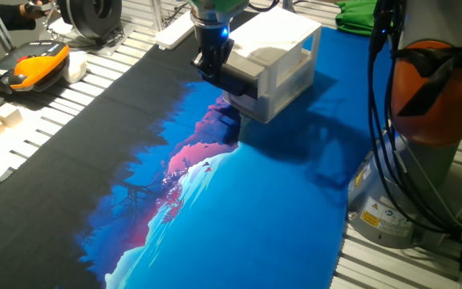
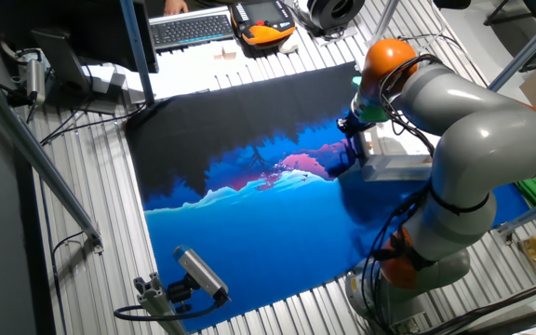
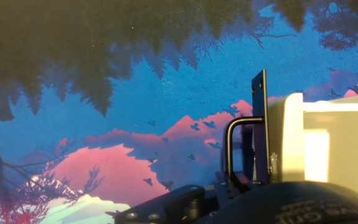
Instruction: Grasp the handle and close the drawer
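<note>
Black bar handle [image 3: 232,149] right at the tool [image 1: 213,71], running across the front panel of the drawer [image 1: 239,87], itself seemingly pushed nearly or fully into the white cabinet [image 1: 283,60]. Jaw width impossible to tell: fingertips hidden in both fixed views, and only the tool body visible low in the hand view. Tool held low and close against the drawer front, probably for pushing along the drawer's travel. Printed mat [image 1: 239,201] spread beneath over the bench [image 1: 79,88], likely for grip.

My slatted worktop [image 1: 95,80] carried a printed mat [image 1: 239,209]; a white cabinet [image 1: 283,60] stood on the mat.
</note>
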`<state>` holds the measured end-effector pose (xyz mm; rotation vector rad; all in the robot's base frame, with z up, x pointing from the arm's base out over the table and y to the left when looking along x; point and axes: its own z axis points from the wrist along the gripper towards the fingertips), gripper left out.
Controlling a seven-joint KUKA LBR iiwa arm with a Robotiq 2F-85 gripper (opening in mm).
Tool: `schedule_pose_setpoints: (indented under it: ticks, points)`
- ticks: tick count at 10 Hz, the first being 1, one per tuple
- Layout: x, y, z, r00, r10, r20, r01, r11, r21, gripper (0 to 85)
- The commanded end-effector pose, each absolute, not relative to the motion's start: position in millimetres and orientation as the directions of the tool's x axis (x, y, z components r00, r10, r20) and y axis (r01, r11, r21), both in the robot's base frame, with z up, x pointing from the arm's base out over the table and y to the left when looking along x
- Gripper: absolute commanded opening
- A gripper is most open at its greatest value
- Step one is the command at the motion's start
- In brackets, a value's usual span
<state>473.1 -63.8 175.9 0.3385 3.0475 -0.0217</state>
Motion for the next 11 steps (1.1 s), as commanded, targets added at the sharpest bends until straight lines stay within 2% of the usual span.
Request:
schedule_pose_setpoints:
  ticks: [1,11]
  points:
    - [472.3,-63.8,174.9,-0.973,0.216,-0.076,0.217,0.976,-0.004,0.0]
    - [467.3,-65.2,173.1,-0.974,0.21,-0.078,0.21,0.978,0.016,0.0]
